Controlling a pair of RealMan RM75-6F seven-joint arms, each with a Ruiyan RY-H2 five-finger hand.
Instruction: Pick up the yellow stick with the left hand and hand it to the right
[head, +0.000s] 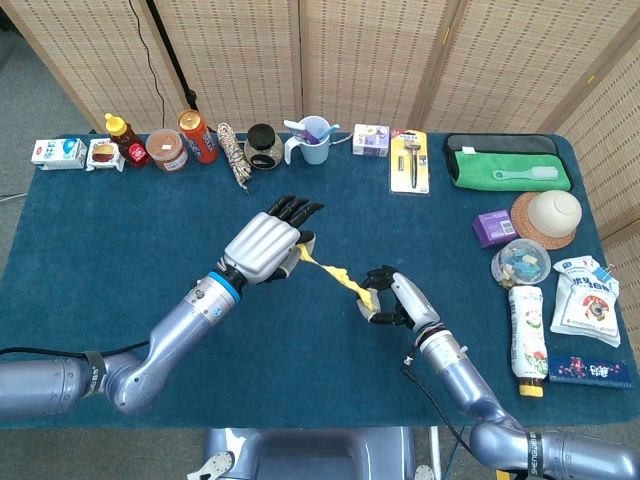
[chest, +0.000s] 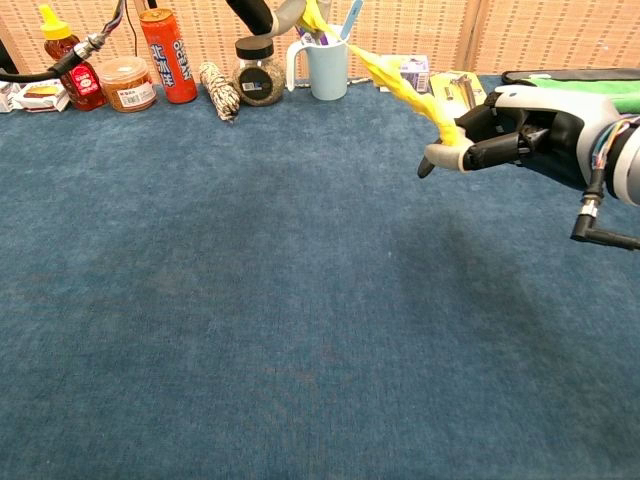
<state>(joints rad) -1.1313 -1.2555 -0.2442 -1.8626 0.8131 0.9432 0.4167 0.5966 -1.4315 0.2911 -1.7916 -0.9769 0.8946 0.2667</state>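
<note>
The head view looks steeply down from above the robot onto the whole blue bench (head: 120, 260), taking in both arms at the lower frame and the folding screen behind at the top. The chest view sits low and close, facing forward just over the bench (chest: 250, 330) surface, so the far row of things fills its upper edge. Both views share the orange can (head: 197, 135) (chest: 163, 54), the blue mug (head: 315, 140) (chest: 325, 65) and the right hand (head: 392, 297) (chest: 520, 130).
</note>
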